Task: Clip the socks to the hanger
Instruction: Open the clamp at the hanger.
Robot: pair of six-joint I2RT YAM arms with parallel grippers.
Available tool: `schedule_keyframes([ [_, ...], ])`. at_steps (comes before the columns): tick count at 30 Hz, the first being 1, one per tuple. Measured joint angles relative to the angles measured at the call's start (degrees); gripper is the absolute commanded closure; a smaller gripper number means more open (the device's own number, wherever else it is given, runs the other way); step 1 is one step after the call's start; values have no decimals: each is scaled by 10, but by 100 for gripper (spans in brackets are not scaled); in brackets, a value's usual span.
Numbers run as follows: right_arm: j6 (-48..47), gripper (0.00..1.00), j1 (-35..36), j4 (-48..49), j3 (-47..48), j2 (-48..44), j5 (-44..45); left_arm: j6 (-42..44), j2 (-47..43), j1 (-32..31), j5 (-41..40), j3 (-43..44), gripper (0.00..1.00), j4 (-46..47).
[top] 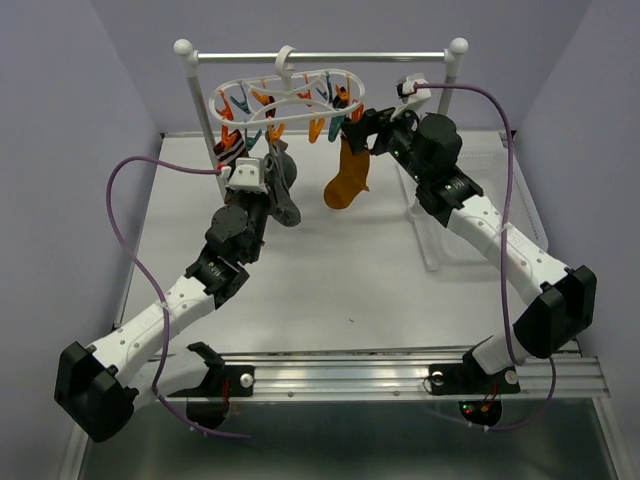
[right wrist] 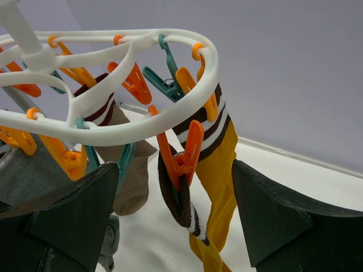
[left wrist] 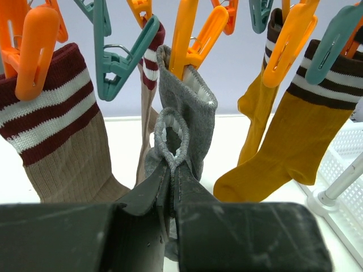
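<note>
Left gripper (left wrist: 170, 175) clenched on a fold of the grey sock (left wrist: 195, 113); that sock's cuff sits in an orange clip (left wrist: 184, 34) above. Right gripper (right wrist: 174, 170) released, fingers spread either side of a second orange clip (right wrist: 184, 153) biting a dark striped cuff (right wrist: 177, 198). Hanger (right wrist: 142, 127) hooked on the silver rail (top: 390, 56), mustard sock (top: 348, 180) dangling below it over the table (top: 330, 290).

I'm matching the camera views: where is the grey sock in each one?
Top external: the grey sock hangs left of centre, under the hanger.
Left wrist: centre, cuff in an orange clip, a fold pinched by the left gripper.
Right wrist: grey fabric at the left edge, likely it.
Shared landmark: the mustard sock to its right.
</note>
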Motion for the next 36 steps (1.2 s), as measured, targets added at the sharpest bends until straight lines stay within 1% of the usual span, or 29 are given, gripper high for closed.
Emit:
schedule_keyframes([
  [9,20,15,0,8,22,37,-34,-1,0,0,11,0,100,0],
  [23,54,14,0,14,23,36,-96,-1,19,0,19,11,100,0],
  [29,53,12,0,14,18,24,-78,-1,19,0,21,11,100,0],
  [36,30,8,0,10,-11,-34,-10,-1,19,0,24,11,100,0],
])
